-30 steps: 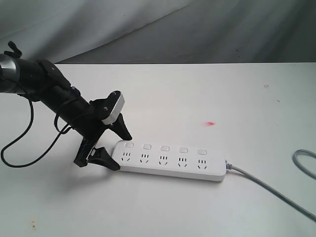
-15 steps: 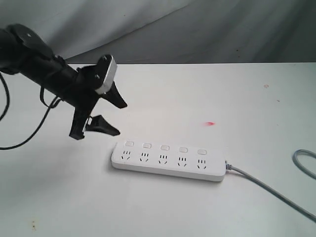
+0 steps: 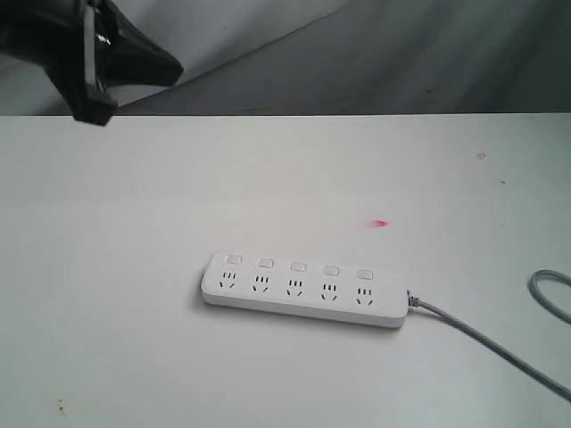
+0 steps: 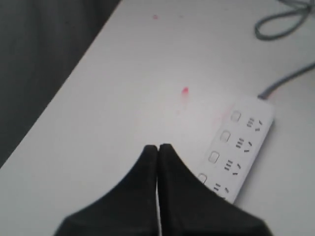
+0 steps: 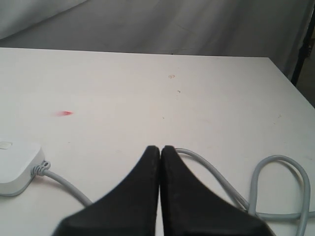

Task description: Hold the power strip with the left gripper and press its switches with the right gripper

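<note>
The white power strip (image 3: 303, 290) lies flat on the table, untouched, with its row of five small switches (image 3: 298, 266) along the far side and its grey cord (image 3: 486, 343) trailing off right. My left gripper (image 3: 174, 69) hangs high at the top left, far from the strip, with its black fingers together. In the left wrist view that gripper (image 4: 158, 147) is shut on nothing, with the strip (image 4: 241, 147) off to one side. My right gripper (image 5: 160, 148) is shut and empty above the looped cord (image 5: 221, 179); the strip's cord end (image 5: 15, 164) shows nearby. The exterior view does not show the right gripper.
A small red mark (image 3: 381, 223) sits on the white table (image 3: 134, 357) behind the strip. The cord loops near the right edge (image 3: 553, 290). A grey cloth backdrop (image 3: 401, 53) hangs beyond the table's back edge.
My left gripper, open around the strip's left end a second ago, has risen up and to the left and its fingers have come together. The strip has stayed put.
</note>
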